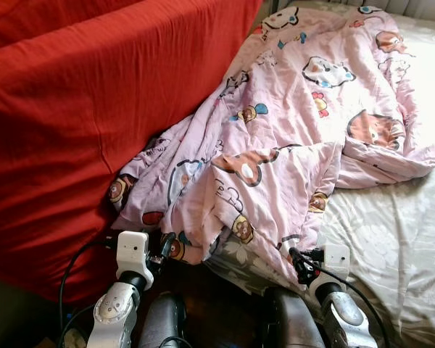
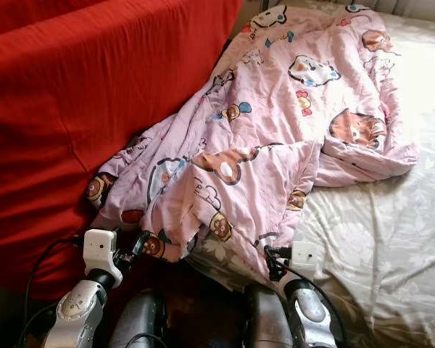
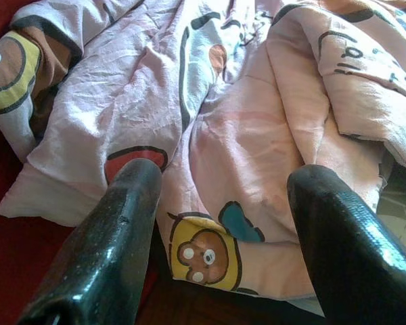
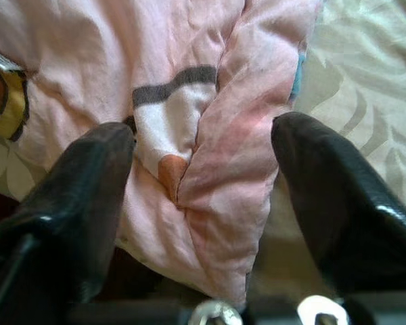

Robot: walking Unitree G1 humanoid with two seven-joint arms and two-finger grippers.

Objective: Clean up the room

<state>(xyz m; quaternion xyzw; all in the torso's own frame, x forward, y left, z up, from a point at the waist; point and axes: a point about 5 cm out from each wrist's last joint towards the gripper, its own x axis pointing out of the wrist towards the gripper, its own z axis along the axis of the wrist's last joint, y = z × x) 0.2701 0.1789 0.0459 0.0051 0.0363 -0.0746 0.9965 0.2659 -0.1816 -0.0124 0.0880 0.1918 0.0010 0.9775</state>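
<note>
Left wrist view, left hand point(image 3: 220, 223) open, pink quilt point(image 3: 257, 128), lettering unreadable

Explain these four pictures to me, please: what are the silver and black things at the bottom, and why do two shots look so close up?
You are looking through a humanoid robot's cameras. The two wide pictures come from its head, looking down at a bed. The silver arms at the bottom are its own; each ends in a hand with two long black fingers. The two close shots come from cameras on its wrists, looking along those fingers.

On the bed sheet lies a crumpled pink quilt printed with cartoon bears; one end hangs beside a red cover on the left. The left hand and the right hand both sit at the quilt's near edge, fingers spread apart with folds of quilt between them. Nothing is gripped yet.
</note>
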